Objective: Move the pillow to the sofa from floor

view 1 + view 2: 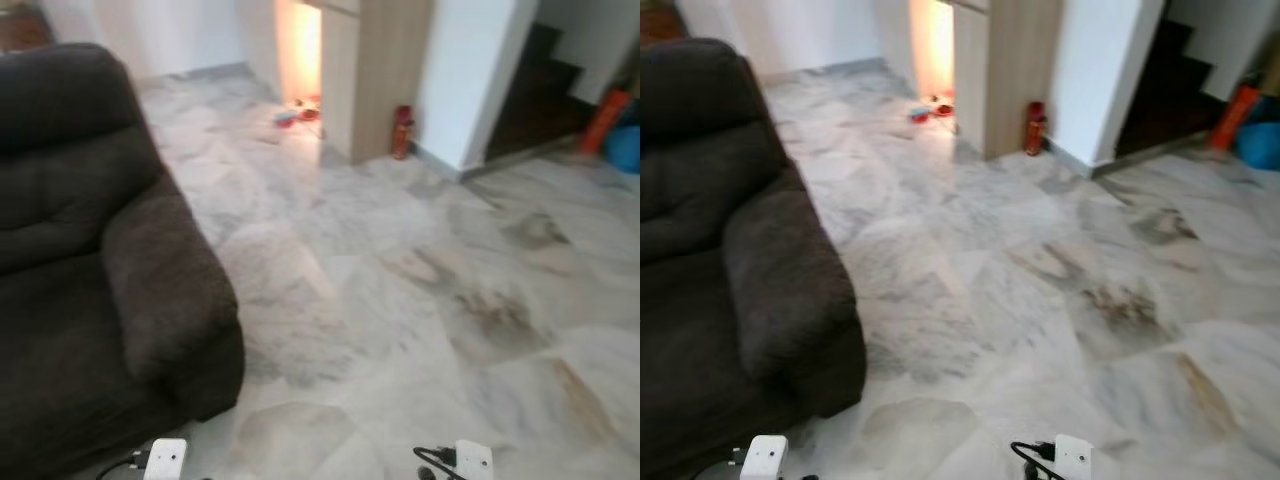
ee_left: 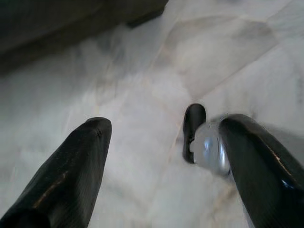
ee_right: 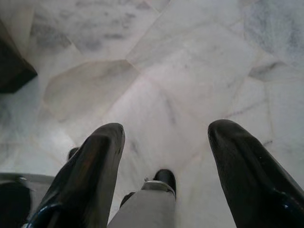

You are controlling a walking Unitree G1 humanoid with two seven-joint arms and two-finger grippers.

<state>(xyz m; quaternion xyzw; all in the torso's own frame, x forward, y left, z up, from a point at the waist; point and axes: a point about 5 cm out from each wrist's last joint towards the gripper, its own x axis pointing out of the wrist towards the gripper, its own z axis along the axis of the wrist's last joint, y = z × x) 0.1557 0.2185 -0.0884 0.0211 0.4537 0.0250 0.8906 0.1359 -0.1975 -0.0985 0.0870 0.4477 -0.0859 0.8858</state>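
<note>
The left gripper (image 2: 159,142) hangs with its fingers spread over the marble floor (image 1: 420,290), holding nothing; the right gripper (image 3: 166,142) hangs likewise, spread and empty (the robot's own foot (image 3: 164,178) shows beneath it). To the robot's left stands the dark brown sofa (image 1: 90,260), its armrest (image 1: 165,290) nearest. Farther off, a red extinguisher (image 1: 402,132) stands by a wooden cabinet (image 1: 375,70); no writing is legible.

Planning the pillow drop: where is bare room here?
The sofa seat beside its armrest is bare, as is the marble floor between sofa and wooden cabinet. It is more crowded near the cabinet: a red bottle and small items.
</note>
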